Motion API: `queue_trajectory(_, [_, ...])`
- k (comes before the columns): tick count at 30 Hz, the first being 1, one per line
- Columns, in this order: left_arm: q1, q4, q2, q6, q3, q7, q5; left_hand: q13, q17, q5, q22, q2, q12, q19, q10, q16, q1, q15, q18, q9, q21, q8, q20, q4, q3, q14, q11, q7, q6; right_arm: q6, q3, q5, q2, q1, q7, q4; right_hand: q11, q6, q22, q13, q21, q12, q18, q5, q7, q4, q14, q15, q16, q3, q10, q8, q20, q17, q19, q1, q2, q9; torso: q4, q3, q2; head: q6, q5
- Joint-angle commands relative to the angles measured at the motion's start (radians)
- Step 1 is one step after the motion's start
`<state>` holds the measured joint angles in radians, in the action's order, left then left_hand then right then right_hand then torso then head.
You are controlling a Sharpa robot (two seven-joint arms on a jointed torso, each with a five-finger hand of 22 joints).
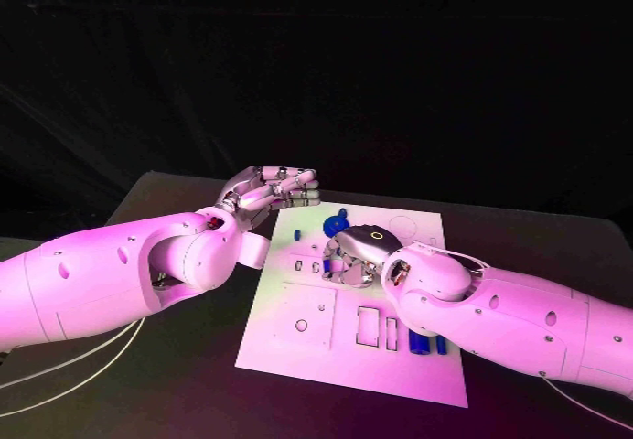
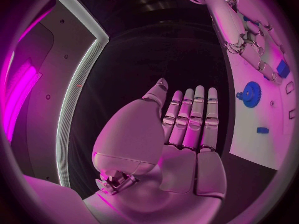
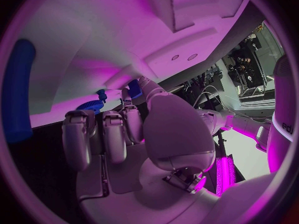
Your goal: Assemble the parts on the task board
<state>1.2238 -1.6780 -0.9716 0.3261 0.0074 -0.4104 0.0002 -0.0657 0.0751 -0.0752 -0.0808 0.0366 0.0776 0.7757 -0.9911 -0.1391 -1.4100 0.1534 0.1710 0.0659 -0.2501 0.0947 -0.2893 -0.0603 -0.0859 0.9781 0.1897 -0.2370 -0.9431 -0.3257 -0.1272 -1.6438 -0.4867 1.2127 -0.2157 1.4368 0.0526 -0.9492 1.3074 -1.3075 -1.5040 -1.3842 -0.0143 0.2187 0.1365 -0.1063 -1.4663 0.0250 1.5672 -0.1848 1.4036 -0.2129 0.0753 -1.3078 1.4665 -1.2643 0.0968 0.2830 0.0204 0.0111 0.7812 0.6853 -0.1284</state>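
Observation:
The white task board [image 1: 330, 357] lies in the middle of the black table. A blue gear [image 1: 335, 222] stands near its far edge, also seen in the left wrist view [image 2: 251, 93] and the right wrist view [image 3: 92, 105]. My right hand [image 1: 354, 253] hangs over the board's far half, fingers curled down, pinching a small blue part [image 3: 134, 87] between thumb and a finger just beside the gear. My left hand [image 1: 271, 194] hovers off the board's far left corner, flat and holding nothing [image 2: 181, 134]. A blue cylinder [image 1: 423, 343] lies under my right forearm.
A tiny blue piece [image 2: 262, 130] sits on the board near the gear. Several cut-out slots [image 1: 370, 325] mark the board's near half. Black table [image 1: 172, 384] surrounds the board, and white cables [image 1: 80, 366] trail under my left arm.

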Motion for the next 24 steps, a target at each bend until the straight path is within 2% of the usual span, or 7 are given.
queue_trajectory(1, [0.000, -0.001, 0.001, -0.021, 0.000, -0.005, 0.000, 0.000, -0.001, -0.004, 0.001, 0.010, -0.007, 0.000, -0.001, 0.007, 0.000, 0.005, 0.007, -0.001, 0.006, -0.006, -0.001, 0.004, -0.003, 0.002, 0.005, -0.008, -0.003, 0.008, -0.002, -0.011, 0.000, -0.003, -0.009, -0.002, 0.004, 0.013, 0.192, -0.095, 0.005, 0.011, -0.007, -0.014, 0.003, -0.003, -0.104, -0.007, 0.004, 0.009, -0.013, 0.009, 0.008, -0.263, 0.066, 0.004, 0.017, -0.003, -0.0013, 0.0004, 0.000, 0.000, 0.000])
queue_trajectory(14, [0.000, -0.001, 0.000, -0.021, 0.000, -0.004, 0.000, 0.000, -0.001, -0.004, 0.001, 0.010, -0.007, 0.000, -0.001, 0.007, 0.000, 0.005, 0.007, -0.001, 0.006, -0.006, -0.001, 0.004, -0.003, 0.002, 0.005, -0.008, -0.003, -0.020, -0.002, -0.011, -0.001, -0.003, -0.005, 0.000, 0.011, 0.037, 0.183, -0.075, 0.015, 0.034, -0.010, -0.030, 0.010, -0.008, -0.104, -0.013, 0.004, 0.017, -0.038, 0.020, 0.013, -0.263, 0.061, 0.008, 0.026, -0.009, 0.0000, 0.0003, 0.000, -0.002, 0.003])
queue_trajectory(17, [0.000, 0.000, -0.001, -0.021, 0.000, -0.003, 0.000, 0.000, -0.001, -0.004, 0.001, 0.010, -0.007, 0.000, -0.001, 0.007, 0.000, 0.005, 0.007, -0.001, 0.006, -0.007, -0.001, 0.004, -0.003, 0.002, 0.005, -0.008, -0.003, -0.062, -0.002, -0.010, -0.009, -0.003, 0.011, 0.011, 0.013, 0.045, 0.179, -0.071, 0.019, 0.038, -0.012, -0.031, 0.012, -0.010, -0.104, -0.015, 0.003, 0.022, -0.043, 0.024, 0.016, -0.262, 0.058, 0.009, 0.035, -0.011, -0.0001, 0.0003, 0.000, -0.002, 0.003])
queue_trajectory(21, [0.000, 0.007, -0.003, -0.021, 0.000, 0.013, -0.011, 0.000, 0.000, -0.003, 0.001, 0.007, -0.008, 0.004, -0.001, 0.006, 0.002, 0.004, 0.008, 0.000, 0.004, -0.008, 0.000, 0.005, -0.002, 0.008, 0.005, -0.007, -0.004, -0.155, -0.001, 0.019, -0.034, -0.001, 0.064, 0.044, 0.022, 0.078, 0.160, -0.054, 0.041, 0.055, -0.017, -0.016, 0.022, -0.028, -0.100, -0.022, -0.009, 0.046, -0.063, 0.038, 0.022, -0.247, 0.047, 0.014, 0.056, -0.021, -0.0016, 0.0006, -0.002, -0.006, 0.003])
queue_trajectory(24, [0.000, 0.016, -0.005, -0.028, 0.000, 0.036, -0.045, -0.002, 0.017, -0.003, -0.011, 0.003, -0.004, 0.069, -0.023, -0.028, 0.016, -0.020, 0.014, 0.001, -0.033, -0.008, 0.015, 0.001, 0.001, 0.093, -0.010, 0.003, -0.021, -0.210, 0.001, 0.062, -0.057, 0.004, 0.121, 0.074, 0.030, 0.139, 0.153, -0.049, 0.049, 0.058, -0.019, -0.012, 0.031, -0.048, -0.100, -0.028, -0.010, 0.073, -0.069, 0.068, 0.028, -0.247, 0.043, 0.001, 0.065, -0.040, -0.0022, 0.0006, -0.003, -0.008, 0.004])
